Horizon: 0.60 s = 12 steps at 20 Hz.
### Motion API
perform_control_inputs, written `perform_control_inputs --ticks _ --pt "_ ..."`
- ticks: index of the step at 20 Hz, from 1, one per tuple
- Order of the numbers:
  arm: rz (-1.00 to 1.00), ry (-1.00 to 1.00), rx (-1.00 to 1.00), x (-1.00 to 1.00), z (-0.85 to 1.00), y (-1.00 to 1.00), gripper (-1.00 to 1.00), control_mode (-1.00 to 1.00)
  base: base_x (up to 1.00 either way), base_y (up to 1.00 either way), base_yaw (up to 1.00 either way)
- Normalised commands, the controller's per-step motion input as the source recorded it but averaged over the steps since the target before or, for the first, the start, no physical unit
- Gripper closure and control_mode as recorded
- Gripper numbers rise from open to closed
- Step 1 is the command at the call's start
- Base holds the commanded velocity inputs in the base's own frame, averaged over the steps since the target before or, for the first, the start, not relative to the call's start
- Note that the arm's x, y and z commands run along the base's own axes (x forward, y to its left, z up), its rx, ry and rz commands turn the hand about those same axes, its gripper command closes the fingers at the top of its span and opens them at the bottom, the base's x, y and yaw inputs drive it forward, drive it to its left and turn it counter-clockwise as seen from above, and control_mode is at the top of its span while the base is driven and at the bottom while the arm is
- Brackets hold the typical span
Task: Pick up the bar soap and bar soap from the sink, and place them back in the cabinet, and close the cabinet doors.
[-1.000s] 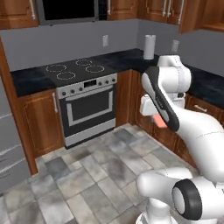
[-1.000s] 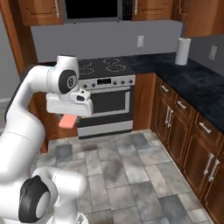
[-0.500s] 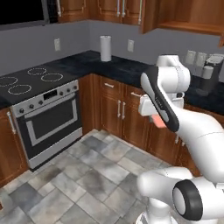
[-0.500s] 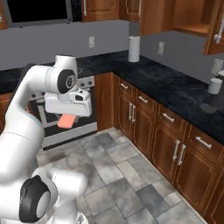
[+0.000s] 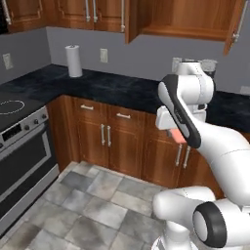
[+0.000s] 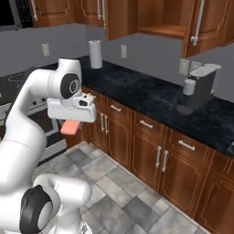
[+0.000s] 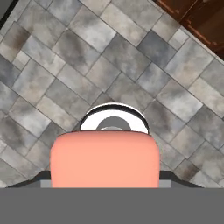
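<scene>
1. Salmon-pink bar soap point(image 7: 105, 158) sits clamped in the gripper point(image 6: 71, 124), whose jaws are closed to the bar's width; the bar hangs below the white hand at left centre of the right base view and shows as a pink edge point(image 5: 177, 134) under the hand at right centre of the left base view
2. Seen from the hand, the bar covers the lower middle of the frame over grey stone floor tiles point(image 7: 131, 57), and the finger tips show at both sides of it
3. At the upper right of the left base view the cabinet point(image 5: 188, 22) stands open, its wood shelf bare where visible; one door point(image 5: 235, 24) with a silver bar handle is cut off by the frame edge
4. A second bar cannot be made out
5. On the black counter point(image 6: 151, 98) stand a paper towel roll point(image 6: 95, 54) and a coffee machine point(image 6: 201, 87)
6. Compared with half a second ago, both base views have swung: the stove point(image 5: 19, 146) now lies at the left edge, the open cabinet has come into frame, and the arm's pose looks the same with the soap still gripped
</scene>
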Motion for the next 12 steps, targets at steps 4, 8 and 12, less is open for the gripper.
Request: perform_control_inputs --ticks 4,8,12 --pt "0.00 0.00 0.00 0.00 0.00 0.00 1.00 1.00 0.74 0.38 -0.43" --pt "0.00 0.00 0.00 0.00 0.00 0.00 1.00 1.00 0.71 0.45 -0.38" --pt "0.00 0.00 0.00 0.00 0.00 0.00 1.00 1.00 0.81 0.49 -0.36"
